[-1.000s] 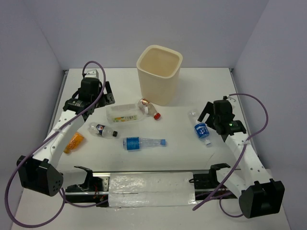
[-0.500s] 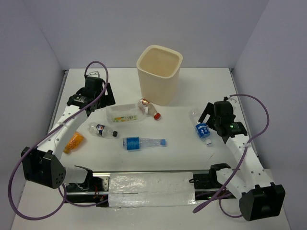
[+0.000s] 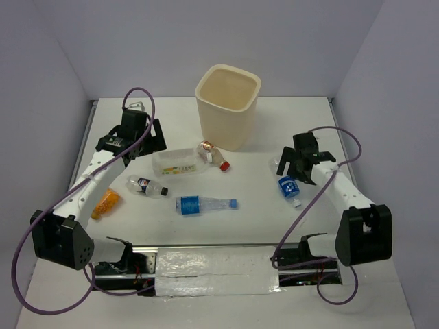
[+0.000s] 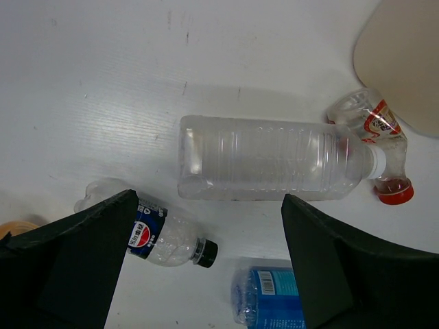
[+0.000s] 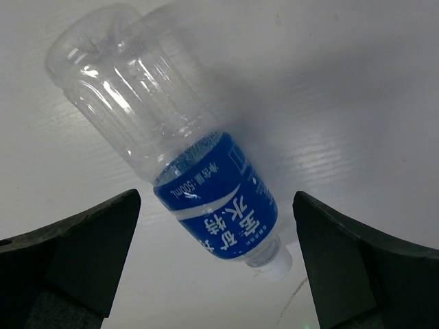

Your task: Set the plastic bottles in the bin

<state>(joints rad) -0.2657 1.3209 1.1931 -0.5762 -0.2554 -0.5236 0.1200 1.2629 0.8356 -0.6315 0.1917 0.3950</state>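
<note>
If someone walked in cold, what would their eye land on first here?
The tall cream bin stands upright at the far middle of the table, towering over the bottles lying in front of it. The open right gripper points at a blue-labelled bottle on the right side; the open left gripper points at a clear boxy bottle.

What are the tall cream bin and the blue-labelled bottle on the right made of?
The bin looks like moulded plastic, cream and fairly matte: smooth seamless walls, rounded corners. The blue-labelled bottle seems thin clear glossy plastic: see-through ribbed body with bright glints.
</note>
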